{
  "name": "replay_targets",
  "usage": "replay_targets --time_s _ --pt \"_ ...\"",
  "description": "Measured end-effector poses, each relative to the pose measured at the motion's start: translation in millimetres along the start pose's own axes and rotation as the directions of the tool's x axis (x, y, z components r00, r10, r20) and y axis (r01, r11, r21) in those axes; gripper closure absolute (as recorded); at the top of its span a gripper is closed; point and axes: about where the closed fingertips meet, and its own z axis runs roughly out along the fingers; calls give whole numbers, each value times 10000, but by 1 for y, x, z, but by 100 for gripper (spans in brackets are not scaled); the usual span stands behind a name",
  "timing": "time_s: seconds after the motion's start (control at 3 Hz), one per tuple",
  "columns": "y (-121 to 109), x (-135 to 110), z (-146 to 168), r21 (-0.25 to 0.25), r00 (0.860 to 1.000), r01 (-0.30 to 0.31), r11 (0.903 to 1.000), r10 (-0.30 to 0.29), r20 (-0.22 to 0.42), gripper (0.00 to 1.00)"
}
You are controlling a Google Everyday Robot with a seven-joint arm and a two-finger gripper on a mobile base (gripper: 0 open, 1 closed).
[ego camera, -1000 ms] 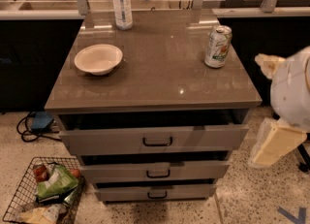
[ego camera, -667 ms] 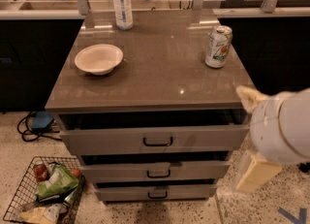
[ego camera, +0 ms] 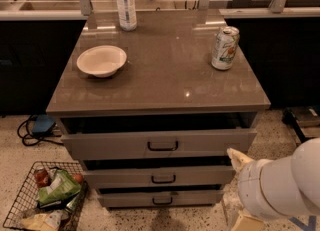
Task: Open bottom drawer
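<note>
Your pincer (ego camera: 235,158) hangs low, below the front right corner of the grey-brown stone countertop (ego camera: 170,75). Above and beyond it stands a white-and-green drinks can (ego camera: 225,48). Far to its left sit a shallow white bowl (ego camera: 101,60) and, further back, a clear plastic bottle (ego camera: 125,2).

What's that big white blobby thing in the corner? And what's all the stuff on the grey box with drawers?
The white thing is a robot's arm, seen from very close. Its gripper, the pinching hand at the arm's end, is at the lower right, near the right end of the drawers. I can't see anything held in it.

There is only one view, from a camera looking down at a grey cabinet. On top stand a water bottle, a white bowl and a drinks can.

Below are three drawers. The robot's job is to pull open the bottom drawer, the one with the small black handle.

On the floor to the left sits a wire basket with snack bags inside.
</note>
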Motion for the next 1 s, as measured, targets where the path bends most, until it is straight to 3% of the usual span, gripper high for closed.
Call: replay_targets --time_s 0.33,0.67,1.0 --pt "23 7 28 -509 9976 -665 9965 674 174 0" --pt "23 7 28 -509 9976 -665 9965 674 174 0" --pt "20 8 49 -245 9973 -702 9972 707 197 0"
